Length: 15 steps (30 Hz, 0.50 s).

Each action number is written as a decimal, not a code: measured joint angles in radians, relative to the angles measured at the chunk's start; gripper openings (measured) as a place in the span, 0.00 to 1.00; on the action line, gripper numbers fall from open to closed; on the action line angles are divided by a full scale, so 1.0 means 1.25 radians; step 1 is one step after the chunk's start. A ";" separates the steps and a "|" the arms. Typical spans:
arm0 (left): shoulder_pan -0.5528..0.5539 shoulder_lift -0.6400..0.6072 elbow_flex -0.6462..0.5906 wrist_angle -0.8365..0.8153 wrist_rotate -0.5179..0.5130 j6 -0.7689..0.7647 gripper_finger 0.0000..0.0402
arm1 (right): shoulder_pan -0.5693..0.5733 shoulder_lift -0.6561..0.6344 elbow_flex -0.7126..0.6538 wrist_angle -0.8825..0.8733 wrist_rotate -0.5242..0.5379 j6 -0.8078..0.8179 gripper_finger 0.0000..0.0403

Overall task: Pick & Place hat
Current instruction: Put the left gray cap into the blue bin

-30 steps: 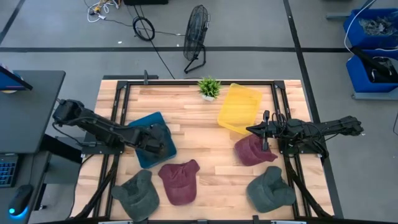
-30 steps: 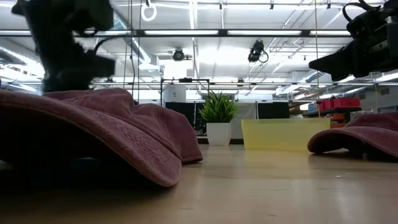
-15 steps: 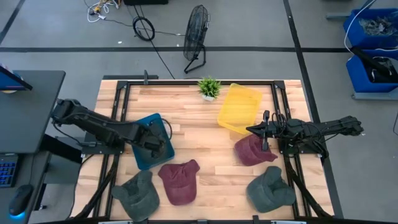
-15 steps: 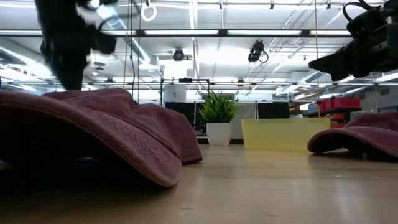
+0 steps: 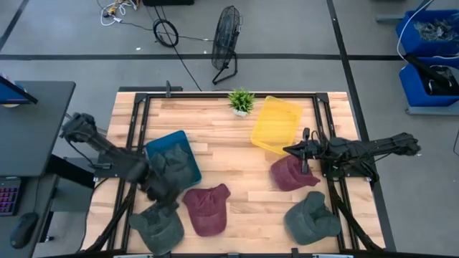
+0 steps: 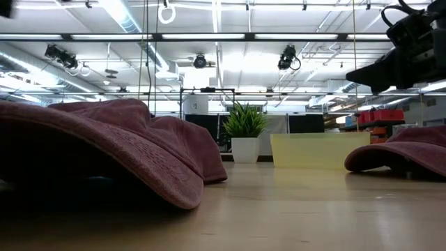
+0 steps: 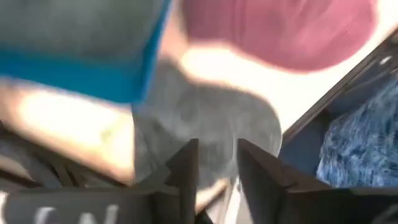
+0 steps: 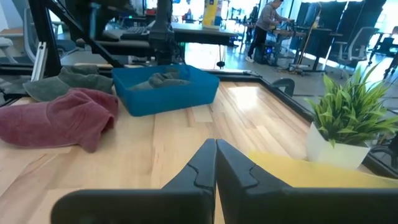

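Above green hat (image 5: pixel 159 224) — left end effector (image 5: pixel 162 192) slightly parted; right end effector (image 5: pixel 296 150) closed — no legible writing.

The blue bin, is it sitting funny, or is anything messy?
The blue bin sits crooked on the table, turned against the wood's lines, with a grey hat already inside. The yellow bin is crooked too. Four other hats lie loose on the table. Nothing looks spilled or broken.
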 joint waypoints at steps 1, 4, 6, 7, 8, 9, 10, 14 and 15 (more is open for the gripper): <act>-0.023 0.005 -0.013 0.025 0.017 -0.040 0.35 | 0.000 0.006 0.000 0.000 0.000 0.006 0.03; -0.084 0.023 -0.069 0.120 0.045 -0.145 0.45 | 0.000 0.026 0.000 0.000 0.000 0.016 0.03; -0.119 0.034 -0.116 0.230 0.045 -0.197 0.51 | 0.000 0.040 0.000 0.000 0.001 0.007 0.03; -0.129 0.041 -0.141 0.279 0.044 -0.212 0.53 | 0.000 0.044 0.000 0.000 0.001 -0.002 0.03; -0.138 0.048 -0.166 0.326 0.045 -0.222 0.55 | 0.000 0.048 0.000 -0.001 0.001 -0.010 0.03; -0.144 0.057 -0.190 0.363 0.046 -0.235 0.57 | 0.000 0.051 0.000 0.000 0.001 -0.019 0.03; -0.148 0.065 -0.211 0.393 0.046 -0.248 0.59 | 0.000 0.052 0.000 0.000 0.002 -0.027 0.03; -0.151 0.101 -0.273 0.457 0.044 -0.275 0.62 | 0.000 0.052 0.000 0.007 0.002 -0.068 0.03; -0.151 0.110 -0.284 0.477 0.044 -0.270 0.62 | 0.000 0.052 0.000 0.013 0.003 -0.086 0.03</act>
